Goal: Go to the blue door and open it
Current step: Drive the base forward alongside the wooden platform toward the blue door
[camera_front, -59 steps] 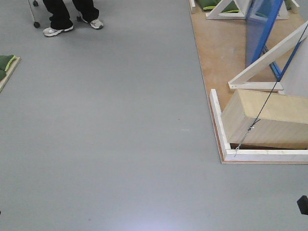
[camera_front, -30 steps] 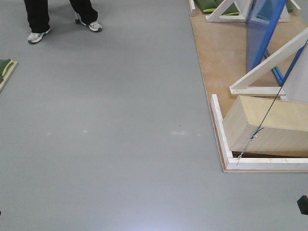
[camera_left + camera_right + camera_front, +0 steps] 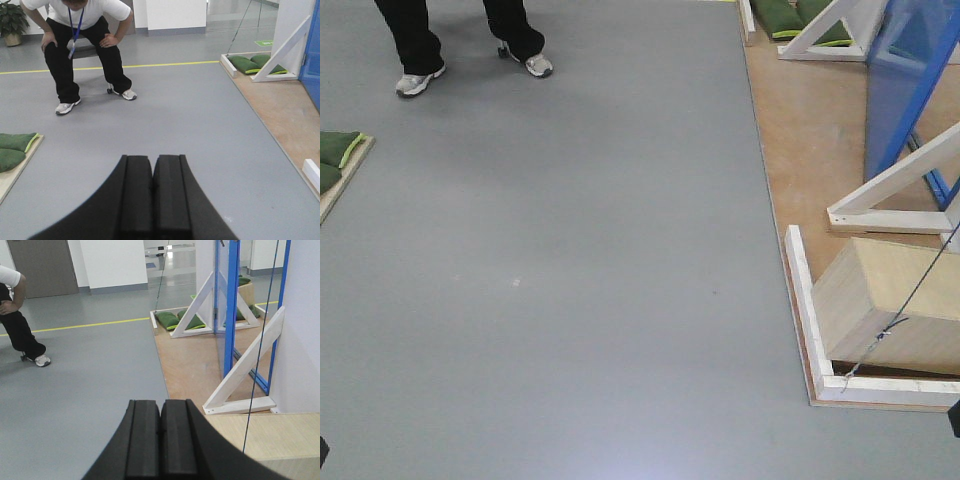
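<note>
Ahead, white brace (image 3: 895, 182) & wood box (image 3: 885, 300) sit nr blue door (image 3: 900, 70).

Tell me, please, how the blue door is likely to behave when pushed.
The blue door looks like a rigid flat panel, so it should probably swing rather than flex. Its glossy face may be slippery. White braces likely keep it from tipping.

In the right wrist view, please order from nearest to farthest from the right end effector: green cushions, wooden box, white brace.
1. Wooden box, lower right, beside the right end effector.
2. White brace, right, ahead.
3. Green cushions, far ahead.
</note>
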You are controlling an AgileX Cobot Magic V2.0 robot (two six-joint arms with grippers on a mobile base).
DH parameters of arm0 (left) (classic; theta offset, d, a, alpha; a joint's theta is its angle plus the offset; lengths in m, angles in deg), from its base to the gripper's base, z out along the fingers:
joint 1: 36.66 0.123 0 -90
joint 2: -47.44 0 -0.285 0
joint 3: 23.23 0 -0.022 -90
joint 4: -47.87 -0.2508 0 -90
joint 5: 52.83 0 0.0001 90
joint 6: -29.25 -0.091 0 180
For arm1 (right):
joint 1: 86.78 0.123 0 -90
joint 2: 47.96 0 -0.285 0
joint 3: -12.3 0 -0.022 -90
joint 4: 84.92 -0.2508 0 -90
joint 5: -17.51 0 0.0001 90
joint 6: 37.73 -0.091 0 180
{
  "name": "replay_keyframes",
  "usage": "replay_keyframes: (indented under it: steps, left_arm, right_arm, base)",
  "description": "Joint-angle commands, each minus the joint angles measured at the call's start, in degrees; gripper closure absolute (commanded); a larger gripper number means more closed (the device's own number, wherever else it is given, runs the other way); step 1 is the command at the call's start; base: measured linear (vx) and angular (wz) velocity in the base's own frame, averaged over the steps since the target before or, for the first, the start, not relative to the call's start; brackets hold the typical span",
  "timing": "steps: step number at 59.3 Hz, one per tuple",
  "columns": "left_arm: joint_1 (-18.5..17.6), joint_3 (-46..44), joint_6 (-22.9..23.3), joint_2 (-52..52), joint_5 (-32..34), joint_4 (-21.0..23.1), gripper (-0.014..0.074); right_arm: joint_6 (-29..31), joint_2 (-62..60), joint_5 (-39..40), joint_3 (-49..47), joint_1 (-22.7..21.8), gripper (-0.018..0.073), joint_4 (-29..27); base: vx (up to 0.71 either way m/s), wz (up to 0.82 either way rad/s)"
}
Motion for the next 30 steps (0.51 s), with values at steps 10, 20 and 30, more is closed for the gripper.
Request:
replay_keyframes:
  steps: [10, 20, 30]
  left_arm:
    - [0.0, -0.9, 0.2, -1.4, 4.5, 0.1, 0.0526]
    - [0.1, -0.9, 0.2, -1.3, 4.5, 0.1, 0.0526]
    - [0.1, -0.9, 0.2, -1.3, 4.5, 0.1, 0.0526]
  right_arm:
    - [0.4, -0.9, 4.6, 0.5, -0.3, 0.0564, 0.3]
    - [0.4, -0.9, 4.6, 0.5, -0.3, 0.0564, 0.3]
    - [0.4, -0.9, 4.6, 0.5, -0.3, 0.0564, 0.3]
  base:
    - [0.25, -0.07]
    - [0.3, -0.1]
    - [0.33, -0.09]
